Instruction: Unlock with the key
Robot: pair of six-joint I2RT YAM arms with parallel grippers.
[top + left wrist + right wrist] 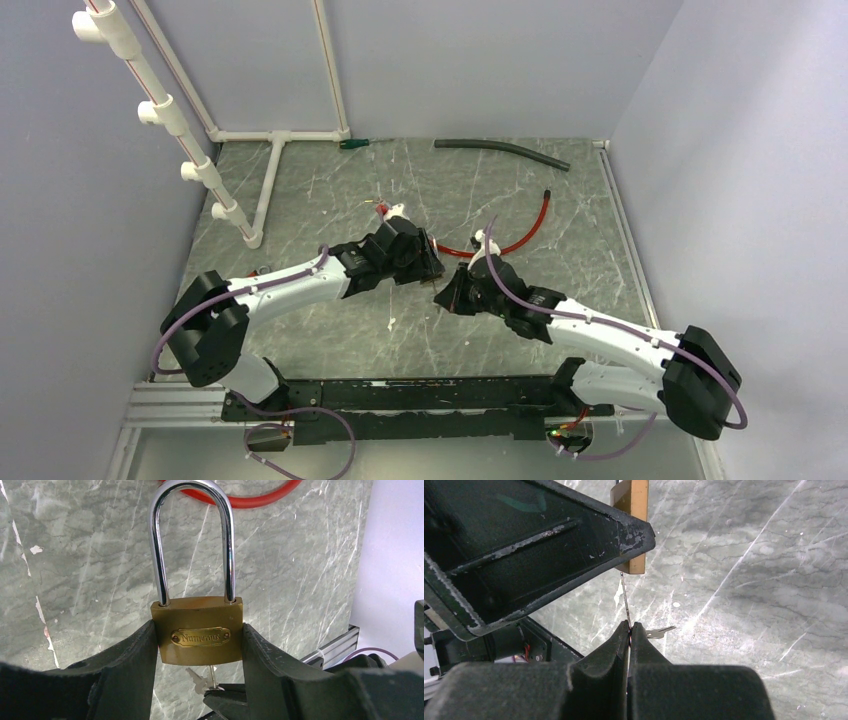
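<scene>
Brass padlock (200, 637) clamped by its two side faces in the left gripper (199, 630), one finger (135, 660) on each side, held off the table (75, 555). Chrome shackle (192, 540) points away from the wrist, and both legs are seated in the body. Nameplate faces the left wrist camera.

Right gripper (629, 630) has its jaws pressed together on the key (625, 600), pinched at the bow, blade seen edge-on. The blade runs straight up to the padlock's underside and its tip meets the brass (how far it sits in the keyhole, can't tell). Spare key (659, 632) sticks out sideways beside the right fingertips.

Top view: both arms meet mid-table, grippers nose to nose, padlock hidden between them. Red cable (510, 235) curves on the table just behind the grippers. Dark hose (500, 150) lies near the back wall. White pipe frame (270, 180) stands back left.
</scene>
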